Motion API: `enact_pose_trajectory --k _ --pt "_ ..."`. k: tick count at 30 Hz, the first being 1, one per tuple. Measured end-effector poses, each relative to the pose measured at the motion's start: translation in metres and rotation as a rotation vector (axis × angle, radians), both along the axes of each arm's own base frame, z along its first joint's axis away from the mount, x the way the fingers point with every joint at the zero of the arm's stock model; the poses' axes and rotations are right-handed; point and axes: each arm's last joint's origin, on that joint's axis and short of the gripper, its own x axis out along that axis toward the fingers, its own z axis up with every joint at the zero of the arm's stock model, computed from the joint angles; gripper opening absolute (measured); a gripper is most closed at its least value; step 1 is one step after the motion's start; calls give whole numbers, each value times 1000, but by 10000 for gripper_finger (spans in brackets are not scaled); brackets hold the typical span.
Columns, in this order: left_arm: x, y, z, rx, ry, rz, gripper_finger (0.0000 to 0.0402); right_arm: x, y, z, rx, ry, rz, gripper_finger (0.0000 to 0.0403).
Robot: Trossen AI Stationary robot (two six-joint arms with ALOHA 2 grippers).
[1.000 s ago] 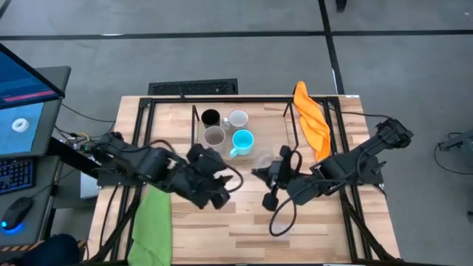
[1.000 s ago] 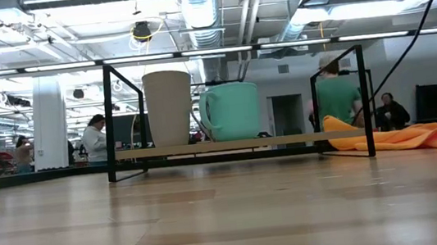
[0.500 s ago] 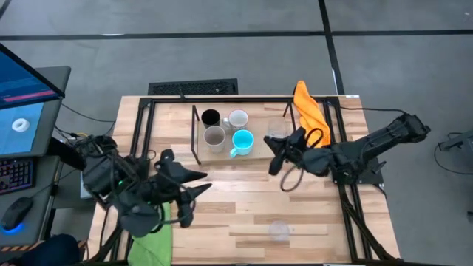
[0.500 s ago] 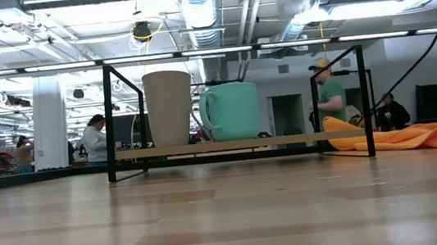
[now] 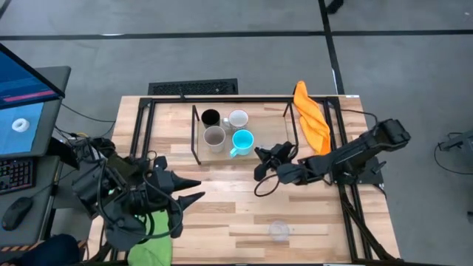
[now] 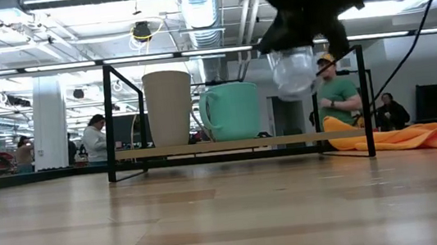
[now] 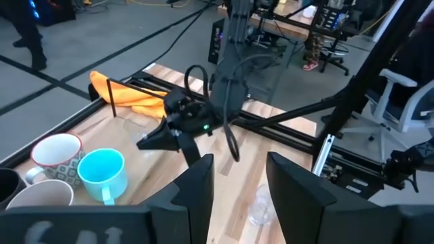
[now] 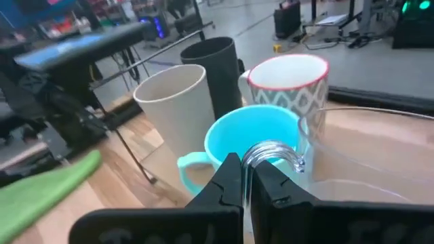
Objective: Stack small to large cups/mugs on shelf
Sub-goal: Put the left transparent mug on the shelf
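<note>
Right tool pinches a clear glass by its handle, raised beside the shelf bearing 4 mugs; left tool gapes, holding nothing.

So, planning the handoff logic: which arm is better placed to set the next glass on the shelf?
Right. The right gripper already holds a clear glass just beside the shelf, next to the blue mug. The left gripper is open and empty, back near the green cloth.
</note>
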Motion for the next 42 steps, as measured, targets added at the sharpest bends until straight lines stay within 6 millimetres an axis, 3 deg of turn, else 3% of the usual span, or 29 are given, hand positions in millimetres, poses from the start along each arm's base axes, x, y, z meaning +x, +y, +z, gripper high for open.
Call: enact_pose_trajectory --k 6,18,25,42 --pt "-1 -1 0 5 3 -3 125 3 -7 -30 7 -5 12 16" --pt "-1 -1 0 -6 -4 2 125 16 -17 -59 -42 87 42 17" --pt "-1 -1 0 -23 -9 8 125 20 -15 -65 -35 70 39 47" --pt "-1 -2 0 -37 5 -13 125 17 -18 -69 -51 127 24 58"
